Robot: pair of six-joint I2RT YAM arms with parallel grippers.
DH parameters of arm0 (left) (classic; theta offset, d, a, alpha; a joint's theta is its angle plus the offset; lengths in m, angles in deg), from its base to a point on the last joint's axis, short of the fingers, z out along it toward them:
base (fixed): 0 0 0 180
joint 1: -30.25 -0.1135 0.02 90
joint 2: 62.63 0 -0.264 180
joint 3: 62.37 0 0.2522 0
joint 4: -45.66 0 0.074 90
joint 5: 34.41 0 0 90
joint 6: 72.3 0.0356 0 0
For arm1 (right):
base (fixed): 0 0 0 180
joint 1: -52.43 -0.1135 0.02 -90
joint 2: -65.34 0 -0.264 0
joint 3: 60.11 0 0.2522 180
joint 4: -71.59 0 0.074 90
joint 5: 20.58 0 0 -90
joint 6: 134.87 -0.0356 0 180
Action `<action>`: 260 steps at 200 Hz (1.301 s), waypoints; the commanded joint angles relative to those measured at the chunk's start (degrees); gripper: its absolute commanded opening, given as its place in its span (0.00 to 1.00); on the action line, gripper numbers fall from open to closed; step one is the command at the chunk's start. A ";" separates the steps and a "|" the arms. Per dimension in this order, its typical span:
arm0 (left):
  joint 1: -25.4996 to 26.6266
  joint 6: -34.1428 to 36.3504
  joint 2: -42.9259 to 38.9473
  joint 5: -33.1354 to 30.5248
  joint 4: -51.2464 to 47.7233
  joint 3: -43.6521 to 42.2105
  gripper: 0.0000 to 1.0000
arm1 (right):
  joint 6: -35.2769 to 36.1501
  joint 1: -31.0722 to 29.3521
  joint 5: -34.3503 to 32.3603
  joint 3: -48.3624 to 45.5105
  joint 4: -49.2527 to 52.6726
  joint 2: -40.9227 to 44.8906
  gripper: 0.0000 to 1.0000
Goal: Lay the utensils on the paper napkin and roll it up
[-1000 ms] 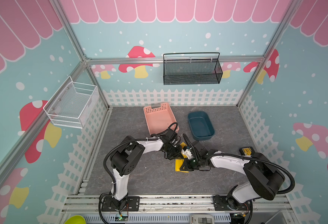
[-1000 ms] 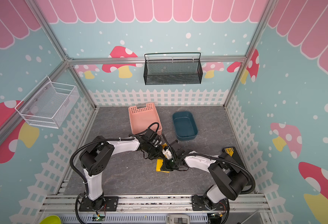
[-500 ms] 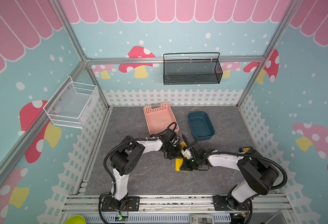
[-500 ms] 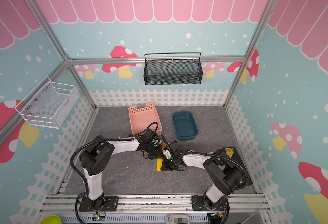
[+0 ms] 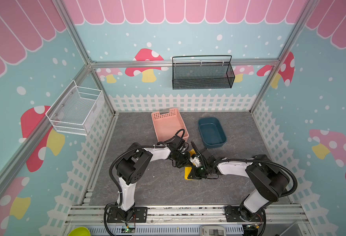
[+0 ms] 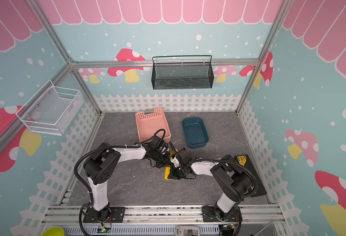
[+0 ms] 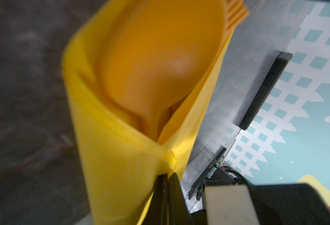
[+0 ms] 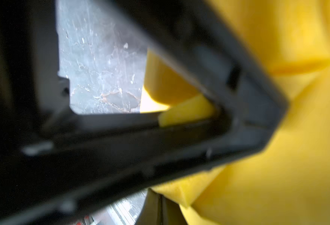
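Since a second ago the right arm's elbow has swung in toward the middle, baring more of the black pad [image 6: 256, 179] at the right side of the counter [image 5: 157, 183], while both end effectors stay at the same spot. Nearest the arm bases, the paper napkin [image 5: 187, 174] lies at mid-counter, folded into a narrow yellow strip under the two wrists. The left end effector [image 7: 168, 176] is clenched on the napkin's layered edge. In the left wrist view the sheet curls around the spoon [image 7: 156, 64], whose bowl lies inside the fold. The right end effector [image 8: 161, 196] is clamped tight with its tips against a yellow fold, but the blur hides whether paper is caught between them. Farther back stand the pink basket [image 5: 164, 114] and, to its right, the blue tub [image 5: 209, 119]. On the far wall hangs a black mesh basket [image 5: 201, 75].
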 commanded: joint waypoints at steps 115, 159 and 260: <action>-0.43 -1.67 1.75 -1.65 0.07 -1.31 0.04 | 0.62 2.79 -1.93 -1.41 4.86 11.81 0.00; -0.43 -1.49 1.97 -1.35 -0.08 -1.22 0.04 | 0.18 7.94 -1.09 -6.94 5.27 15.50 0.00; -0.45 -1.06 2.07 -1.03 -1.04 0.01 0.04 | 1.31 8.37 -0.92 -10.02 3.02 10.10 0.00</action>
